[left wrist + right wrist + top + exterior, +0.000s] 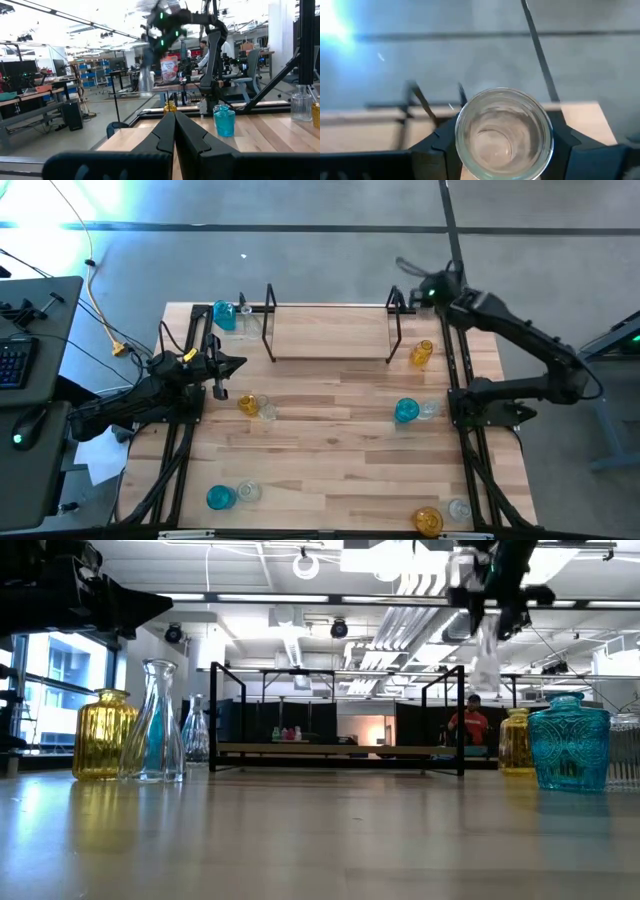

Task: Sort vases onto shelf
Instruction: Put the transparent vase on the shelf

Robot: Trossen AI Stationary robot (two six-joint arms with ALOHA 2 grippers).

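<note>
High above the far right corner of the light wooden desk (330, 430), my right claw (418, 288) is clamped on a clear glass vase (504, 134), its round mouth filling the wrist view between my two dark fingers (434, 145); from desk height the vase (486, 660) hangs in the air near the shelf's right end. My left claw (236, 364) waits over the left side of the desk, its fingers pressed together. The shelf (330, 335), a pale board in a thin black frame, stands bare along the far edge. Other vases sit in small groups across the planks: a teal one (225, 315) with clear glass beside it just left of the shelf, an amber one (421, 353) just right of it, an amber and clear pair (248, 404) left of centre, a teal vase (406, 411) on the right, another teal (220, 498) near the front left, an amber one (428, 521) at the front right. Grey floor surrounds the desk, with a yellow cable (100, 310) trailing on the left. Beyond lies an open workshop with white ceiling ducts and desks, and a person in red (468, 726) sits far back.
</note>
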